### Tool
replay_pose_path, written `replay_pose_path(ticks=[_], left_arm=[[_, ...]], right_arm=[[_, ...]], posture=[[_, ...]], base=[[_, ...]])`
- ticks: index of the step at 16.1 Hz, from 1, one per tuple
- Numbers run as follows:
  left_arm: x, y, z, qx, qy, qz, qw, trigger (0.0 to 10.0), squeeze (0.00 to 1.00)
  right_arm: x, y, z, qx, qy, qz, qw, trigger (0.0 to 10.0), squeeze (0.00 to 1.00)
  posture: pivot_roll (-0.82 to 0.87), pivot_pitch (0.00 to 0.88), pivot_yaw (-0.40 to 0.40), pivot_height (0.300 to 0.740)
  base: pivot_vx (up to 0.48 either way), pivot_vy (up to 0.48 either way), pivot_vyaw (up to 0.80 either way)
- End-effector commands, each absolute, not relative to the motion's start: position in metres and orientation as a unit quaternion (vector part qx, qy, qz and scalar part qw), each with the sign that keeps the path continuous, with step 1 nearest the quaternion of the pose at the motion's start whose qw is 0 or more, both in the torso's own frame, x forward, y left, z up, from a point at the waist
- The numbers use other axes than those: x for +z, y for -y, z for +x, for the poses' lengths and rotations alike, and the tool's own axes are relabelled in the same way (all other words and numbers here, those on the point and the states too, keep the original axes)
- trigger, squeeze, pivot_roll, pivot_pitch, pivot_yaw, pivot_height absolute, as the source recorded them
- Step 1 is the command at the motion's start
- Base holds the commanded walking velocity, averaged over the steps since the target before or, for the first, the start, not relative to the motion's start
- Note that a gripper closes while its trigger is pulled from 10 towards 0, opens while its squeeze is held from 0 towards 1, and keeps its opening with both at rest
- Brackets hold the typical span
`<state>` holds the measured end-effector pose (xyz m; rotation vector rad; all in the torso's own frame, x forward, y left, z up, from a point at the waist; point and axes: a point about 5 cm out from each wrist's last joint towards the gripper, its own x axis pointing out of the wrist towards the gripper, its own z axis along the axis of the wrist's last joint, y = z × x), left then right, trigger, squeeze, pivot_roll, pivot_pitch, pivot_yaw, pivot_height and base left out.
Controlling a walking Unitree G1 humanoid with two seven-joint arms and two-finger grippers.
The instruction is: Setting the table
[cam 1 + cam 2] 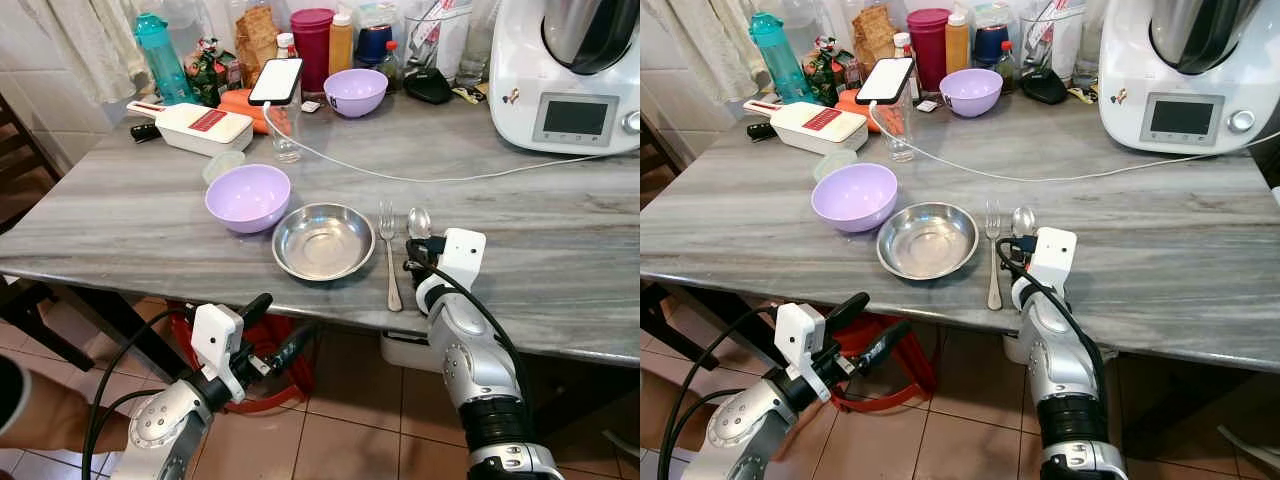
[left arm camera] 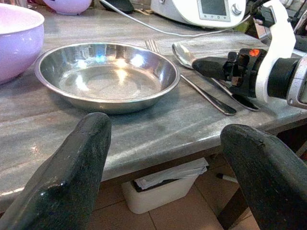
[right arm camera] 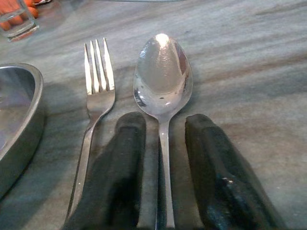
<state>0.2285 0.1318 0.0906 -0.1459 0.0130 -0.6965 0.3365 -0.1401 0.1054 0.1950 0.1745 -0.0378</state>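
1. the left gripper (image 1: 268, 328) is held just in front of the table's front edge, over the tiled floor (image 1: 340, 420), its two black fingers spread wide with nothing between them.
2. the right gripper (image 3: 163, 167) rests low on the grey table (image 1: 560, 200), its fingers slightly parted either side of the spoon (image 3: 162, 81) handle; whether they touch it cannot be told.
3. the fork (image 3: 96, 91) lies just beside the spoon, between it and the steel plate (image 1: 323, 241).
4. a lilac bowl (image 1: 247, 197) stands next to the plate on its other side.
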Motion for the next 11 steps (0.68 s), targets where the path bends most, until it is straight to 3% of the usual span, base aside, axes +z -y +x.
replay_pose_path(ticks=[1,11], left_arm=[[0.09,-0.132,0.228,-0.348,-0.012,-0.066,0.935,10.0,0.0],[0.089,-0.131,0.231,-0.349,-0.009,-0.067,0.935,10.0,0.0]], right_arm=[[0.099,0.141,0.335,-0.025,-0.1,0.103,0.989,10.0,1.0],[0.17,0.144,0.328,0.006,0.097,0.055,0.994,10.0,1.0]], posture=[[-0.08,0.079,0.107,0.74],[-0.09,0.062,0.106,0.74]], base=[[0.0,0.0,0.0],[0.0,0.0,0.0]])
